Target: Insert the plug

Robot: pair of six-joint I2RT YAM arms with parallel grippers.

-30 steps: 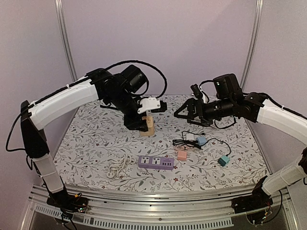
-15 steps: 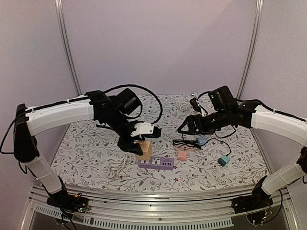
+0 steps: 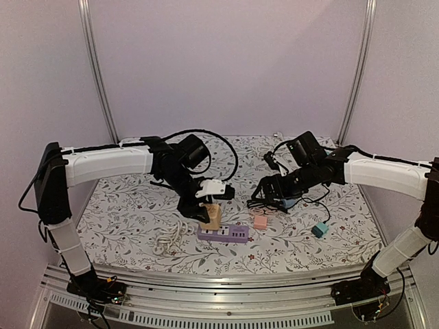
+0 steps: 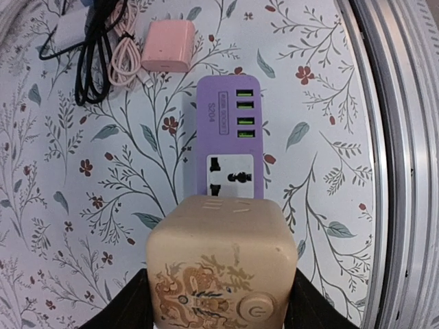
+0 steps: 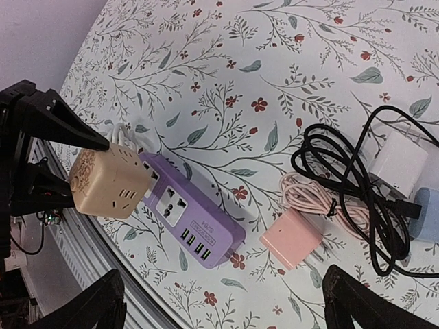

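My left gripper (image 3: 210, 214) is shut on a tan cube plug adapter (image 3: 212, 217) with a dragon print and a round button; it fills the bottom of the left wrist view (image 4: 221, 264). It hangs just above the left end of the purple power strip (image 3: 223, 233), which lies flat with one free socket and several green USB ports showing (image 4: 229, 144). In the right wrist view the cube (image 5: 108, 181) sits over the strip's (image 5: 195, 218) left socket. My right gripper (image 3: 269, 190) is open and empty, above the pink charger (image 5: 296, 238).
A pink charger (image 3: 260, 221) with pink cable, a black cable coil (image 5: 357, 185), a white charger (image 5: 399, 161), a blue plug (image 3: 288, 201) and a teal plug (image 3: 319, 229) lie right of the strip. A white cord (image 3: 171, 236) runs left. The metal table rail (image 4: 405, 164) is close.
My left arm came down and forward with the tan cube, from mid-table height to just over the purple strip's left end. My right arm lowered toward the chargers.
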